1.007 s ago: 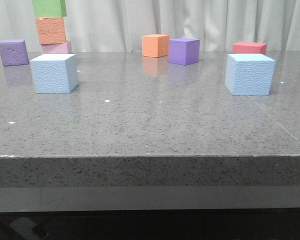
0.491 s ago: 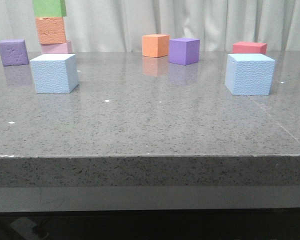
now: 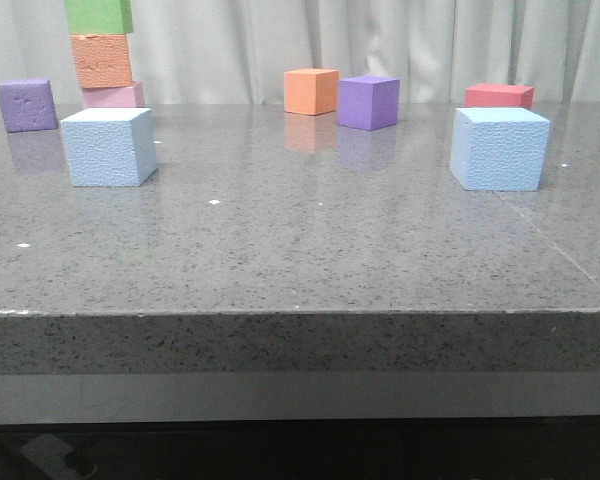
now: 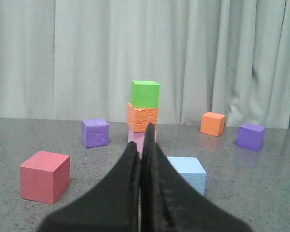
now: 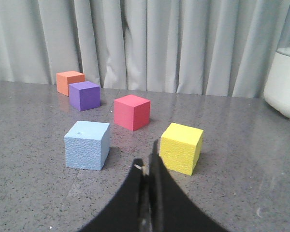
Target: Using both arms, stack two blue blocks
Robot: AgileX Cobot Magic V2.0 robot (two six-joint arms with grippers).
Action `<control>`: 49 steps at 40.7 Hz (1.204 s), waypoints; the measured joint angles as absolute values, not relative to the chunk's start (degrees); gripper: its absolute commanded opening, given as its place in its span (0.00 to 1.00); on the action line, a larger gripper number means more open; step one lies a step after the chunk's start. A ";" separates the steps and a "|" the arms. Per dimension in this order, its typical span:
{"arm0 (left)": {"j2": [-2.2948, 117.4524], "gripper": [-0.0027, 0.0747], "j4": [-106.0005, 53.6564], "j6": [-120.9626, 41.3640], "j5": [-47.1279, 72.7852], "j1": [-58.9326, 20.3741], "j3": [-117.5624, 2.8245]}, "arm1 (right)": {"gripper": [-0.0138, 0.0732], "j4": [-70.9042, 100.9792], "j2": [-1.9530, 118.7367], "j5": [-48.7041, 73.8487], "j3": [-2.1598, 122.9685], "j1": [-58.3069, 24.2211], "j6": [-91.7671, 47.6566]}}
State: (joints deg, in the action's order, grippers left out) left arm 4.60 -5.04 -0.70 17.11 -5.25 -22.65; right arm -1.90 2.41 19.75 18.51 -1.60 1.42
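Note:
Two pale blue blocks rest apart on the grey stone table: one at the left [image 3: 108, 146], one at the right [image 3: 499, 148]. Neither arm shows in the front view. In the left wrist view my left gripper [image 4: 142, 145] is shut and empty, well short of the left blue block [image 4: 187, 174], which lies just beside the finger line. In the right wrist view my right gripper [image 5: 146, 162] is also shut and empty, with the right blue block [image 5: 87, 145] ahead and to one side.
A stack of pink, orange and green cubes [image 3: 103, 55] stands behind the left blue block, a purple cube [image 3: 26, 104] beside it. An orange cube [image 3: 311, 90], a purple cube [image 3: 368, 102] and a red cube [image 3: 499, 96] sit at the back. A yellow cube [image 5: 181, 147] lies close to my right gripper.

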 measured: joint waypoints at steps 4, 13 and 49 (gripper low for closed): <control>9.26 0.01 -4.68 -0.70 22.54 -5.25 -27.71 | 0.02 -2.26 6.37 24.35 23.53 -1.60 1.31; 16.63 0.01 -4.93 -0.70 26.47 -5.25 -32.23 | 0.02 -2.47 13.71 28.18 27.85 -1.60 1.18; 18.82 0.69 -5.06 0.00 25.88 -5.25 -32.23 | 0.73 -2.63 15.31 28.74 27.85 -1.60 1.18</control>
State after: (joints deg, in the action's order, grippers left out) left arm 18.82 -5.06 0.00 25.88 -5.25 -32.23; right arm -2.63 15.31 28.74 27.85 -1.60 1.18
